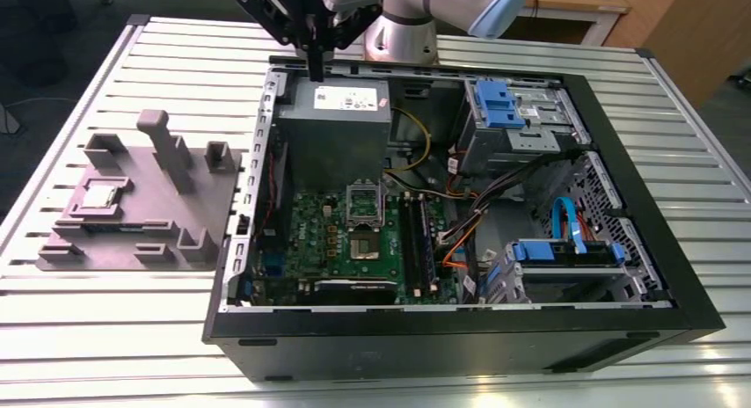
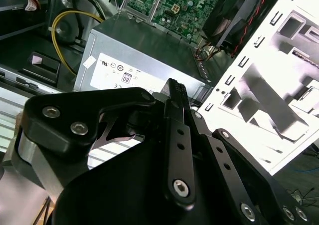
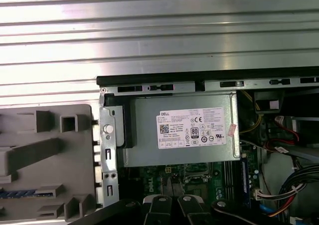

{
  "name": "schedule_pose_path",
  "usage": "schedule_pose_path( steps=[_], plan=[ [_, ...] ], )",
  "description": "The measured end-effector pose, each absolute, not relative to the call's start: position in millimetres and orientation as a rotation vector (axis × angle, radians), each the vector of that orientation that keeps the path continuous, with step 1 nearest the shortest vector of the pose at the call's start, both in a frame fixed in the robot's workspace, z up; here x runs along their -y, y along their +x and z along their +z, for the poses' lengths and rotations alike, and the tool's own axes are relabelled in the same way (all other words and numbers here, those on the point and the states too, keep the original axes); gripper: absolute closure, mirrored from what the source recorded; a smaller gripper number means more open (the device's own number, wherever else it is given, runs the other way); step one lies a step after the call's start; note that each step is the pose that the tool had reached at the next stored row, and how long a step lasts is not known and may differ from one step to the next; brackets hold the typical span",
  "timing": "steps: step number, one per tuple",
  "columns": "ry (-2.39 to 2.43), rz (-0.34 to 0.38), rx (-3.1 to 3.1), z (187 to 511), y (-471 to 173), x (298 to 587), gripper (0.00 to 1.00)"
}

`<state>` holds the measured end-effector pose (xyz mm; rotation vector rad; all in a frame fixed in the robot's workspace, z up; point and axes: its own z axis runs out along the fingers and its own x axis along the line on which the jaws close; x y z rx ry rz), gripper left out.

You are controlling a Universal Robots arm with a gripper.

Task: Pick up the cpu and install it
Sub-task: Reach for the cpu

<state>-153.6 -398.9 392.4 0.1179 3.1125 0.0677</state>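
The cpu (image 1: pixel 100 195) lies flat in a recess of the grey holder (image 1: pixel 176 228) on the bench (image 1: pixel 118 338), on the exterior view's left of the open case (image 1: pixel 470 333). Well apart from it, the arm's jaws hang pressed together, holding nothing, above the power supply (image 1: pixel 340 131), which sits beside the motherboard (image 1: pixel 317 232).
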Motion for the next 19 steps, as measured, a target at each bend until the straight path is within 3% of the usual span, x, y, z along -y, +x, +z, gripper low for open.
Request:
schedule_pose_path(
  steps=[19],
  plan=[
    [0.118, 0.068, -3.113, 391.7, -157.1, 398.9, 0.9]
  ],
)
